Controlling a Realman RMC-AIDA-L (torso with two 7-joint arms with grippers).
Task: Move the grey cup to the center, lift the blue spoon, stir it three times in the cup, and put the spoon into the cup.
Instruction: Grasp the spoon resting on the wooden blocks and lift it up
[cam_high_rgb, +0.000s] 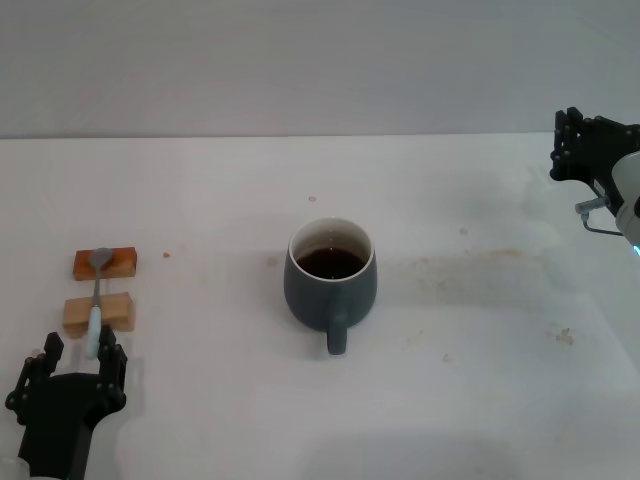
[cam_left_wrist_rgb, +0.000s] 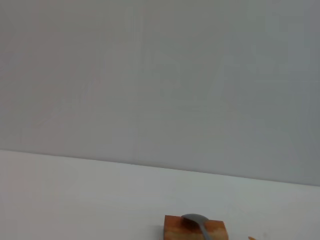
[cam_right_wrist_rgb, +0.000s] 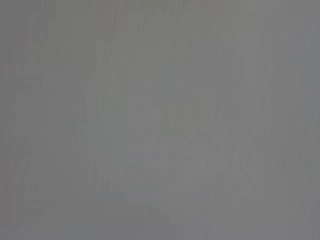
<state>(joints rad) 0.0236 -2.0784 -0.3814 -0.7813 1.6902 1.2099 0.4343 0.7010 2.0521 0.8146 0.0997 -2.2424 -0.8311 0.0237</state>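
Observation:
The grey cup (cam_high_rgb: 331, 279) stands at the middle of the white table, handle toward me, dark brown liquid inside. The blue spoon (cam_high_rgb: 96, 305) lies at the left across two small wooden blocks, its metal bowl on the far orange block (cam_high_rgb: 105, 263) and its pale blue handle over the near paler block (cam_high_rgb: 99, 312). My left gripper (cam_high_rgb: 80, 352) is open at the near left, its fingers on either side of the handle's near end. The left wrist view shows the spoon's bowl (cam_left_wrist_rgb: 194, 219) on the orange block (cam_left_wrist_rgb: 195, 230). My right gripper (cam_high_rgb: 577, 148) is raised at the far right, away from the cup.
The table (cam_high_rgb: 480, 380) has small brown stains to the right of the cup (cam_high_rgb: 470, 262) and specks near the blocks. A plain grey wall stands behind the table's far edge. The right wrist view shows only blank grey.

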